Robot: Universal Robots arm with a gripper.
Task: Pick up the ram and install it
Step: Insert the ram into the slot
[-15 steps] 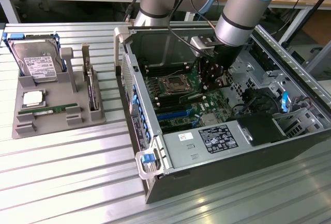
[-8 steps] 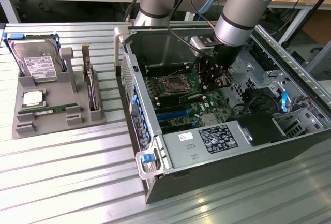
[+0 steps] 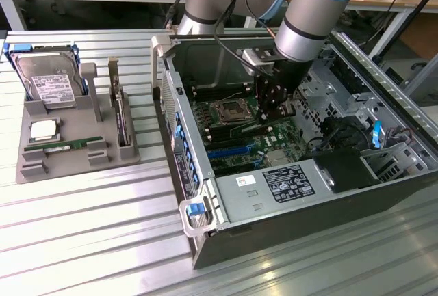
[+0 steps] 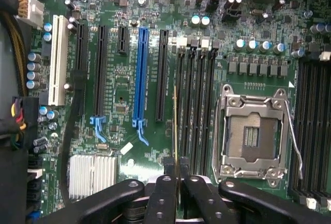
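**Ram Held Edge-On Over the Memory Slots**

The arm (image 3: 308, 22) was bent down from the top of the exterior view into the open computer case (image 3: 294, 226), which was laid on its side on the slatted desk (image 3: 89, 234). Its last section was tilted steeply downward. The end effector (image 3: 272, 115) was thus carried low over the motherboard (image 3: 236, 139), just to the exterior view's right of the processor socket (image 3: 228, 111).

The end effector was closed almost fully, and the ram (image 4: 176, 125) was pinched between its two fingers (image 4: 168, 168). In the wrist view the ram was seen edge-on, as a thin pale line. Its long axis was pointed straight out from the fingertips, parallel with the bank of four black memory slots (image 4: 199, 105). It was lined up along the outermost slot of that bank, on the side away from the socket. Its flat faces were turned toward the fingers, so that it was stood on edge over the board. Whether its lower edge was seated in the slot could not be told.

Well apart, on the exterior view's left, a grey holder (image 3: 68, 164) was set on the desk. A second memory stick (image 3: 65, 147) was stood on edge in it, with a hard drive (image 3: 48, 77) behind and an expansion card (image 3: 122, 115) stood upright beside.
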